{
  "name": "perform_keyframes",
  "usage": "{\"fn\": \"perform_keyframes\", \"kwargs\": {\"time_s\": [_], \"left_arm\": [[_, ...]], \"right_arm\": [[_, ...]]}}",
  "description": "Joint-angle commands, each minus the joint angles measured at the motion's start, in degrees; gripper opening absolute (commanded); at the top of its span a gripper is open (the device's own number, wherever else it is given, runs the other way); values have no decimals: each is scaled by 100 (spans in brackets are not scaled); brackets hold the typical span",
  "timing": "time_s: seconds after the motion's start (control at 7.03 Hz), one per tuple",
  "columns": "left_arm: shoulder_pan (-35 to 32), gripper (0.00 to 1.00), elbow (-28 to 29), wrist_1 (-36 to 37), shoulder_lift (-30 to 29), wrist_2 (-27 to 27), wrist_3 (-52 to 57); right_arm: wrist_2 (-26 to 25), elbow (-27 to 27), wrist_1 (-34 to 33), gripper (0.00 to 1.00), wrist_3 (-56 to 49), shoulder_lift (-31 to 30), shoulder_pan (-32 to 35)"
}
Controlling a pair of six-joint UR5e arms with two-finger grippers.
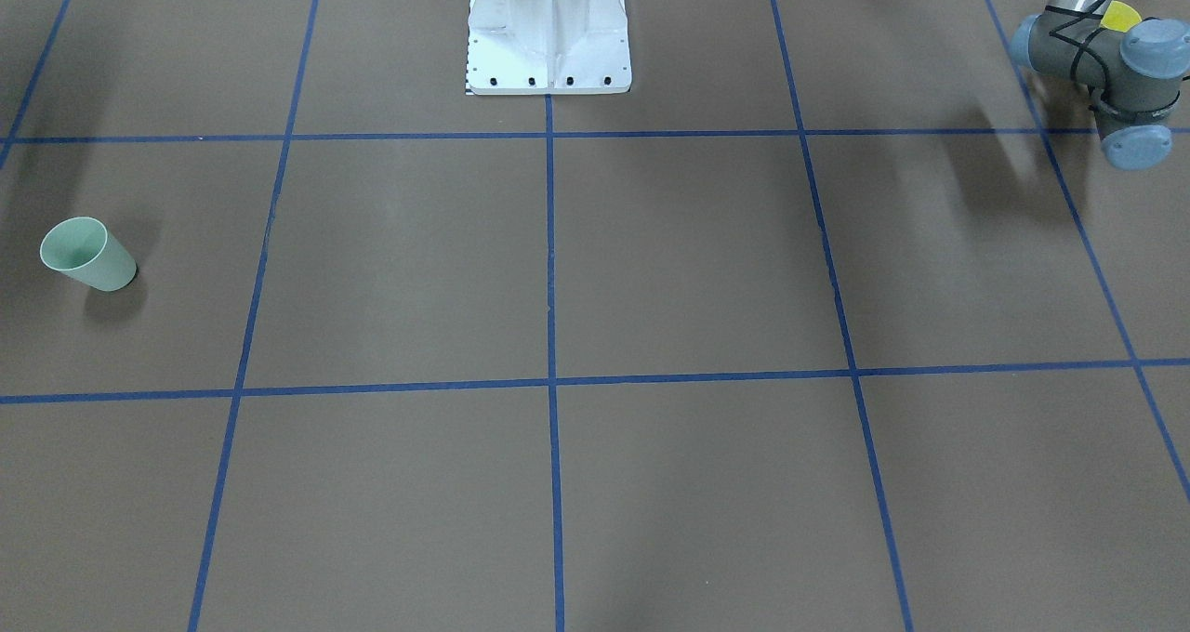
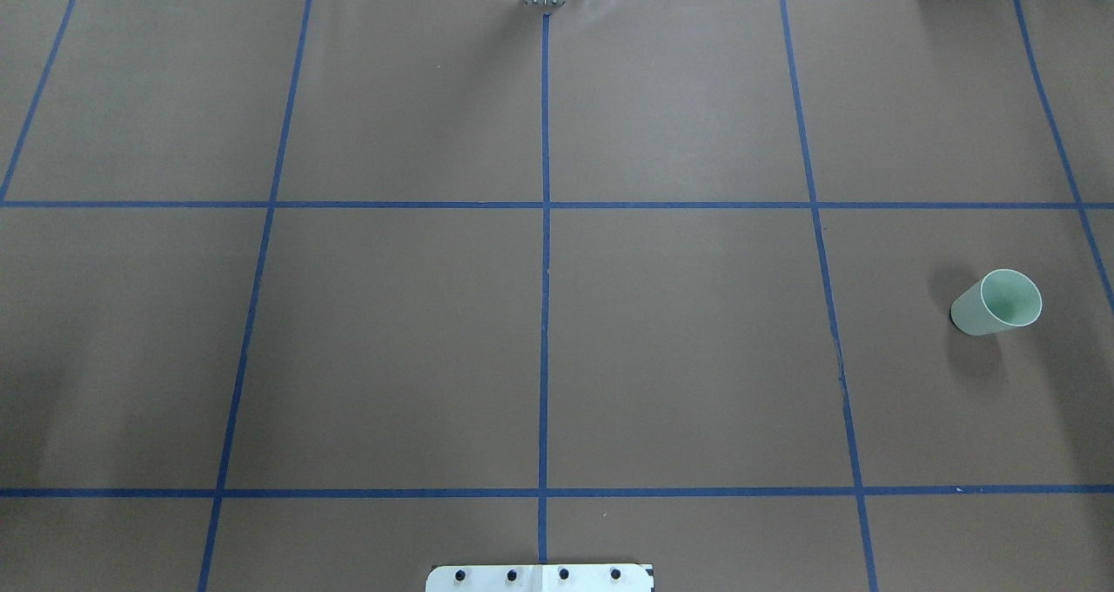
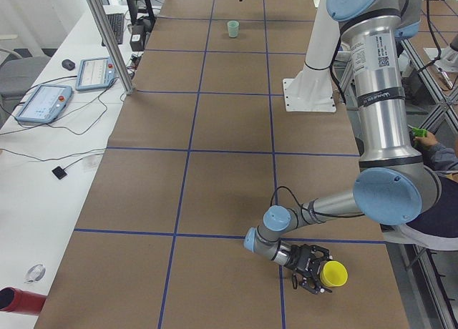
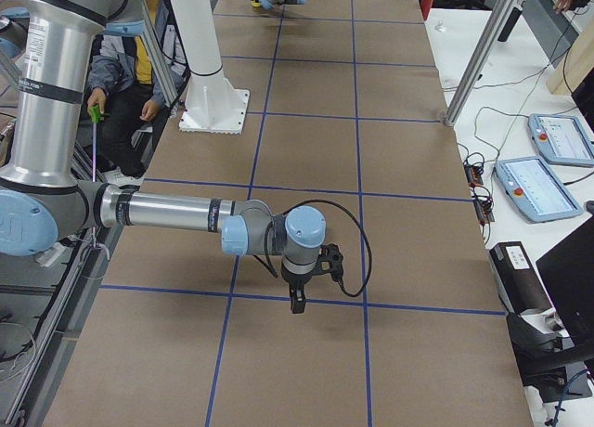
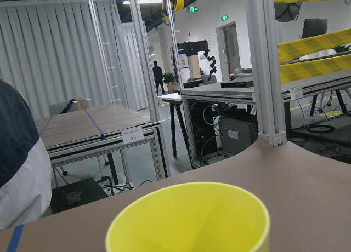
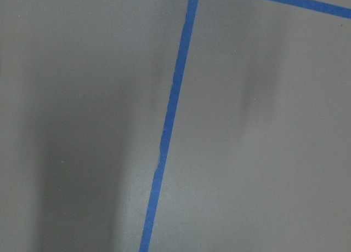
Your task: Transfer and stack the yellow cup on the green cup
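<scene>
The yellow cup (image 3: 333, 274) stands upright near the table's edge on the robot's side, at my left arm's end. Its rim fills the bottom of the left wrist view (image 5: 189, 219), and a sliver shows behind the wrist in the front-facing view (image 1: 1119, 16). My left gripper (image 3: 322, 273) is level with the cup and right against it; it is open. The green cup (image 1: 88, 254) stands upright and alone at the far right of the overhead view (image 2: 997, 302). My right gripper (image 4: 296, 306) points down over bare table; it is open.
The white robot base (image 1: 548, 46) stands at the table's middle edge. Blue tape lines (image 2: 545, 226) cross the brown table. A seated person (image 3: 438, 157) is next to the left arm. Tablets (image 3: 43, 101) lie on the side bench.
</scene>
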Motion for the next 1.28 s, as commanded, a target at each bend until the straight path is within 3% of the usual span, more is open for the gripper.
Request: {"fn": "perform_keyframes", "kwargs": {"time_s": [0.0,0.14,0.28,0.43,0.85,1.0,1.14], "left_arm": [[0,100,158,-72,0,-35,-3],[18,92,158,-73,0,-26,-3],[18,58,149,-81,0,-26,6],[26,44,141,-81,0,-26,6],[53,40,88,119,0,27,399],[53,38,-156,391,78,62,654],[53,38,-1063,785,497,306,874]], "right_arm": [[2,0,8,100,4,0,-41],[-7,0,8,100,4,0,-41],[-7,0,-1,100,4,0,-41],[-7,9,8,100,-5,17,-41],[-16,-18,8,100,21,105,-50],[-16,-18,8,100,21,105,-50],[-25,-26,8,100,30,105,-50]]}}
